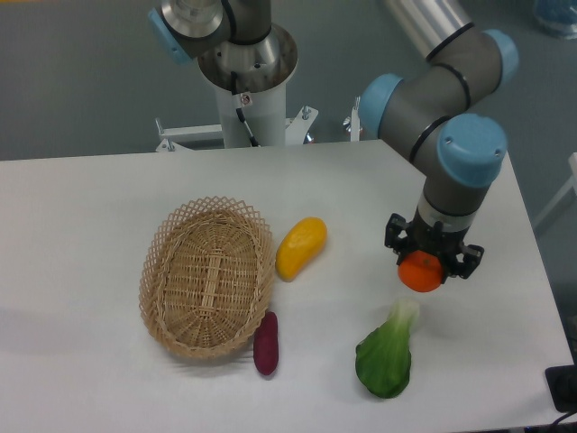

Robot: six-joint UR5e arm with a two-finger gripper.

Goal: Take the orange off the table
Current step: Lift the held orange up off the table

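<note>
Black and small, the end effector [422,263] hung at the right side of the frame with its fingers closed around the orange [420,272]. So the orange sat in the grip, at the middle right of the picture, just above the leafy green vegetable [388,354]. I could not tell if the orange was lifted off the table [81,225] or resting on it, because the camera looked down from above. To do this step well, I think the arm should go straight up and go slowly, so the round fruit would not roll out of the fingers. The squeeze should be firm but soft, because an orange can get squashed. It should also stay away from the green vegetable's stalk, which was very near below it. The table was big, white and flat, and it looked smooth, so a dropped orange would likely roll far. A woven basket [208,278] lay at the lower left of the middle, a long yellow fruit [301,247] lay just beside its right rim, and a dark purple vegetable [266,344] lay by its lower right edge. At the top of the frame stood the robot's white base [250,108], with a grey floor behind it.
</note>
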